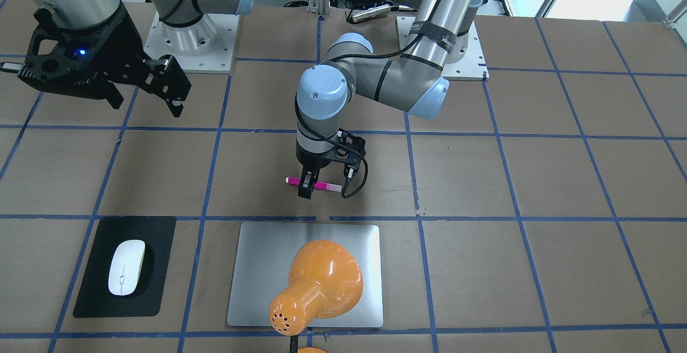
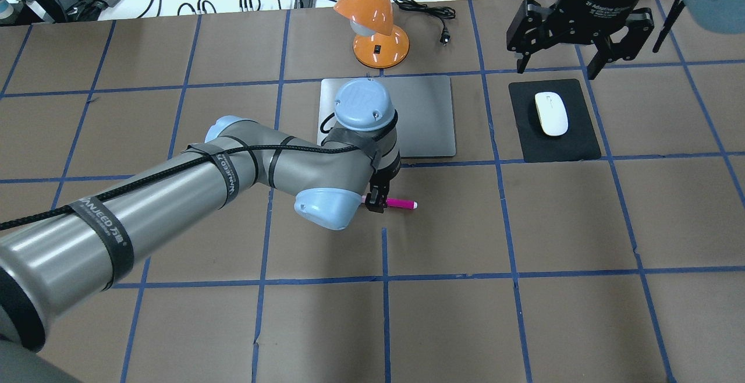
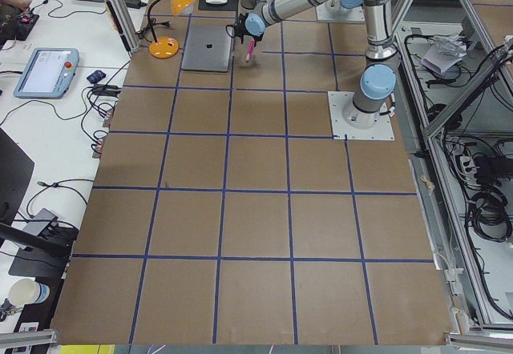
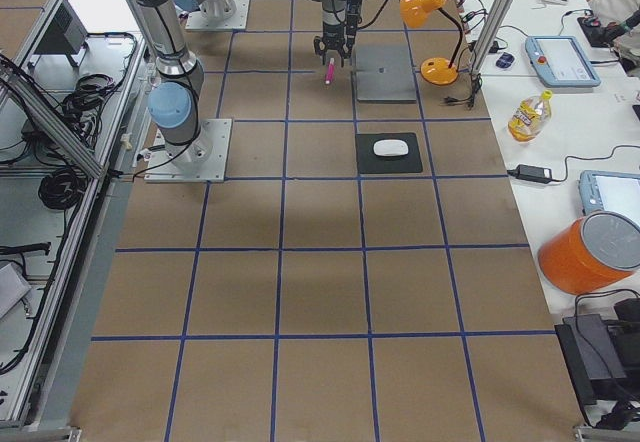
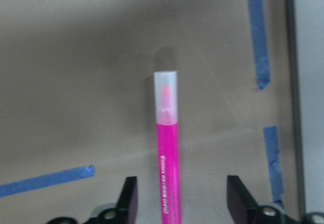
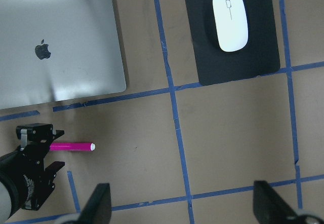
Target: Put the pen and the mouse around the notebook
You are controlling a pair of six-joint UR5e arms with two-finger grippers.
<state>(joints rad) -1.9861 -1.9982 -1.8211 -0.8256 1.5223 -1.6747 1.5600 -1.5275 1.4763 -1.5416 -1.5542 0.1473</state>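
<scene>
The magenta pen (image 1: 322, 185) (image 5: 167, 153) lies on the brown table on the robot's side of the silver notebook (image 1: 257, 272) (image 2: 428, 115). My left gripper (image 1: 306, 188) (image 5: 182, 183) points down over the pen. It is open, with a finger on each side of the pen and a gap on both sides. The white mouse (image 1: 126, 267) (image 6: 231, 20) rests on a black mat (image 1: 91, 294) beside the notebook. Above the table on the robot's side of the mat hangs my right gripper (image 2: 557, 71), open and holding nothing.
An orange desk lamp (image 1: 322, 278) (image 2: 378, 45) stands at the notebook's far edge, its shade leaning over the notebook. Cables, a bottle and devices lie on the white bench beyond the table. Blue tape lines grid the brown surface.
</scene>
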